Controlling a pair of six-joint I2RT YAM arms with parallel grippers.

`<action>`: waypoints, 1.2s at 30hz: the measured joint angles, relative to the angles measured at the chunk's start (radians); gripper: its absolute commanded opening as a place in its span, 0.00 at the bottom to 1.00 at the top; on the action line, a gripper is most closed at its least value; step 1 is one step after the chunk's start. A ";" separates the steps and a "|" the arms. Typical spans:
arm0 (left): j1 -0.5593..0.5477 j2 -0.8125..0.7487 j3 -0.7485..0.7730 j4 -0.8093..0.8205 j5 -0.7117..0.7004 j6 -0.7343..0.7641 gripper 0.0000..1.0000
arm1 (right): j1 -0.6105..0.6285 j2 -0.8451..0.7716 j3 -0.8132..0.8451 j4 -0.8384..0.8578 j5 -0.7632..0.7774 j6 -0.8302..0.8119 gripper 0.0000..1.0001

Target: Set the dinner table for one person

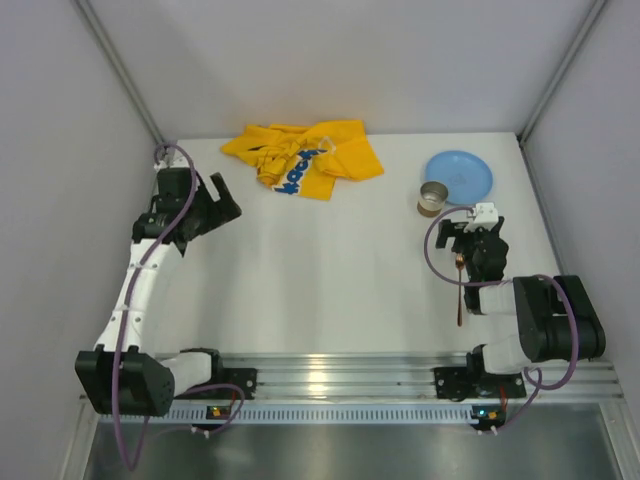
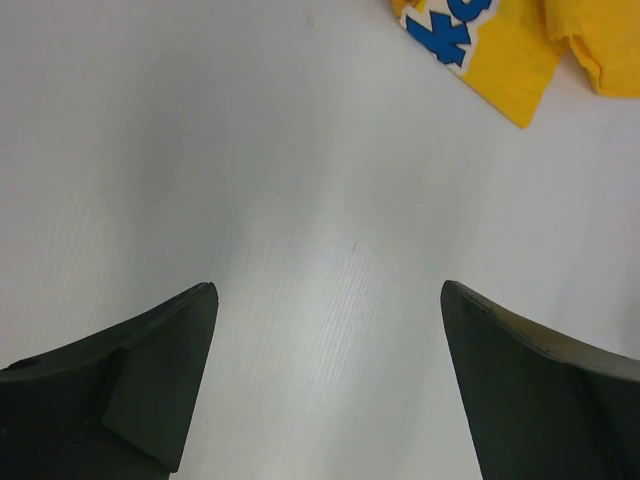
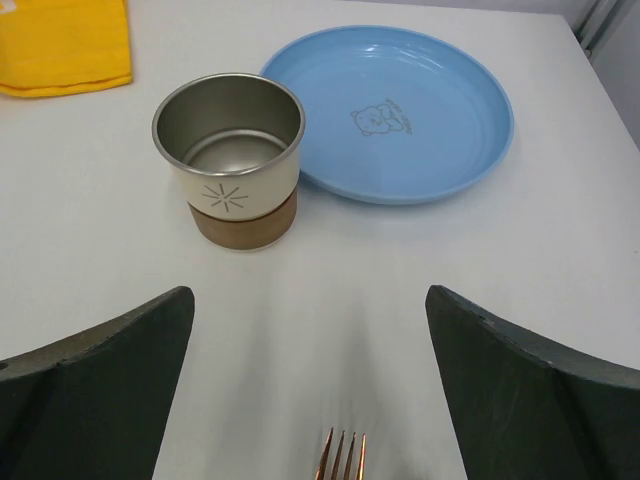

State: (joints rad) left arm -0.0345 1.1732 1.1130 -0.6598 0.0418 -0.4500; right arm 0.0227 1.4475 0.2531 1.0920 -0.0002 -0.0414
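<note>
Top external view: the dinner table (image 1: 320, 290) was a plain white top, with a silver rail (image 1: 330, 378) along its near edge.
Left gripper (image 2: 328, 292): released, jaws wide, grasping nothing, over bare table at the far left.
Yellow cloth (image 1: 303, 158): crumpled, blue lettering, far centre-left.
Metal cup (image 3: 228, 160): upright, just near-left of the plate.
Blue plate (image 3: 400, 110): far right, bear print inside.
Right gripper (image 3: 308, 293): released, jaws wide, above the fork's tines.
Copper fork (image 1: 459, 295): flat, tines pointing far.
</note>
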 measured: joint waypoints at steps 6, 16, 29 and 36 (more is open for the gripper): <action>0.008 0.027 0.105 -0.136 -0.236 -0.193 0.98 | 0.000 0.000 0.000 0.000 0.000 0.000 1.00; 0.024 0.137 0.090 -0.091 -0.093 -0.263 0.98 | 0.023 -0.039 0.028 -0.115 0.074 -0.004 1.00; -0.171 0.764 0.492 0.050 0.033 -0.301 0.96 | 0.034 -0.187 0.620 -0.887 -0.091 0.653 1.00; -0.241 1.061 0.835 0.019 0.015 -0.307 0.96 | 0.034 -0.313 0.592 -1.150 -0.185 0.726 1.00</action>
State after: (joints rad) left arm -0.2756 2.2337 1.9480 -0.6407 0.0570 -0.7574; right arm 0.0570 1.1343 0.8455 -0.0582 -0.1852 0.6849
